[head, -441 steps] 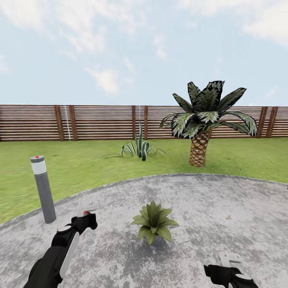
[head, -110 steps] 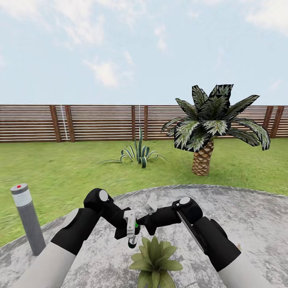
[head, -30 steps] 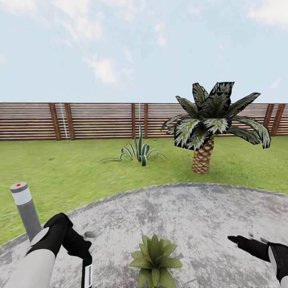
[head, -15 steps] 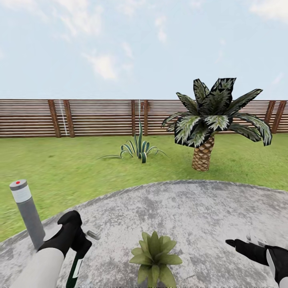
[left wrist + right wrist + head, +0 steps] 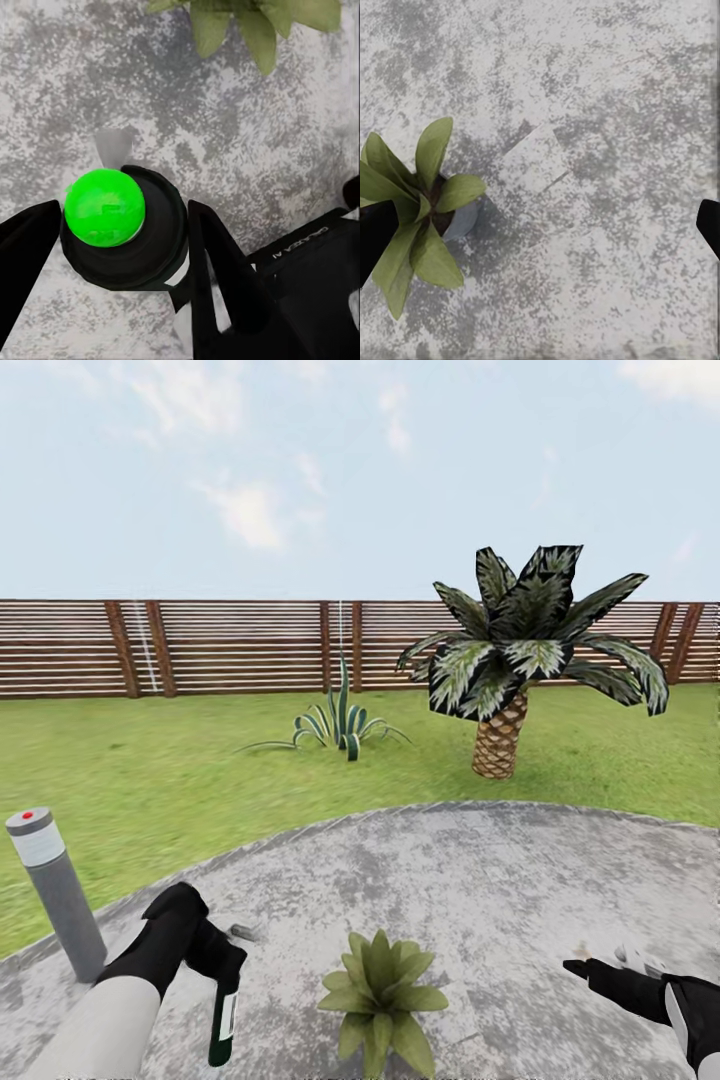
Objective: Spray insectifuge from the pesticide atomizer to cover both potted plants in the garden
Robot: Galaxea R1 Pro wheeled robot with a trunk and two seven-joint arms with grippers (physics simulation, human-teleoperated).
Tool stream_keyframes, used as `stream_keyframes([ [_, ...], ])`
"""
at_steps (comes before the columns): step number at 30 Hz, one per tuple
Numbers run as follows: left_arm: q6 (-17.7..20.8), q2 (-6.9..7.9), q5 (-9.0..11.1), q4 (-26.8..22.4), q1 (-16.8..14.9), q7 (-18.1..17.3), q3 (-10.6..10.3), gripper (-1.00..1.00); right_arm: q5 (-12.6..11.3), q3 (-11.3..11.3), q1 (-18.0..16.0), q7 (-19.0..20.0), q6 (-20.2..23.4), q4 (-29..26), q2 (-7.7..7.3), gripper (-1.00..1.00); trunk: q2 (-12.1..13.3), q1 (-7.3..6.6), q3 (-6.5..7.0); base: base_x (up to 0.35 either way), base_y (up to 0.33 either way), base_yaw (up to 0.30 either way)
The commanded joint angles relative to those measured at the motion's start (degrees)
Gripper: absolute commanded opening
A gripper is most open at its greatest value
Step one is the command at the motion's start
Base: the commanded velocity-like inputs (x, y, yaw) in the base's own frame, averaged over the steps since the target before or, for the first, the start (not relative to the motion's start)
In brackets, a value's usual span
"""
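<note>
Left tool (image 5: 222, 960) pinches the pesticide atomizer (image 5: 223, 1015), which hangs just beside the potted plant (image 5: 380, 1000) on the patio (image 5: 520, 880). Right tool (image 5: 585, 966): open and empty. Pickup appears done; spray coverage of both plants remains unconfirmed.

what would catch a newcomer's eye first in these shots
Probably the big palm standing on the lawn in front of the slatted wooden fence, right of the striped agave. Nearer, on the grey stone patio, the left gripper holds the pesticide atomizer hanging beside a small potted plant. A grey bollard lamp stands at the patio's left edge.
</note>
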Motion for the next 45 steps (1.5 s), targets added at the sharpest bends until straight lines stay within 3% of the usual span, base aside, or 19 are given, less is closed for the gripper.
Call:
stream_keyframes([
  [1, 0.4, -0.01, 0.0, -0.1, -0.1, -0.9, 0.2, -1.00, 0.6, -0.4, -0.1, 0.5, 0.2, 0.0, 0.04, 1.00, 0.0, 0.00, -0.16, 0.000, 0.000, -0.105],
  [8, 0.4, 0.03, 0.6, 0.0, -0.2, -4.1, 0.1, -1.00, 0.7, -0.3, -0.1, 0.6, 0.2, 0.1, 0.09, 1.00, 0.0, 0.00, -0.42, 0.222, 0.000, -0.033],
  [15, 0.3, 0.03, 0.5, 0.4, -0.2, -4.3, -0.1, -1.00, 0.7, -0.3, -0.1, 0.6, 0.2, 0.1, 0.15, 1.00, 0.0, 0.00, -0.60, 0.211, 0.000, -0.001],
  [33, 0.2, -0.06, 0.4, 0.6, 0.1, -4.3, -0.2, -1.00, 0.6, -0.4, -0.1, 0.6, 0.2, 0.1, 0.05, 1.00, 0.0, 0.00, -2.24, 0.006, 0.000, 0.000],
  [45, 0.2, -0.15, 0.4, 0.6, 0.2, -4.3, -3.0, -1.00, 0.6, -0.4, -0.1, 0.7, 0.2, 0.1, 0.04, 1.00, 0.0, 0.00, -3.31, 0.014, 0.000, -0.088],
])
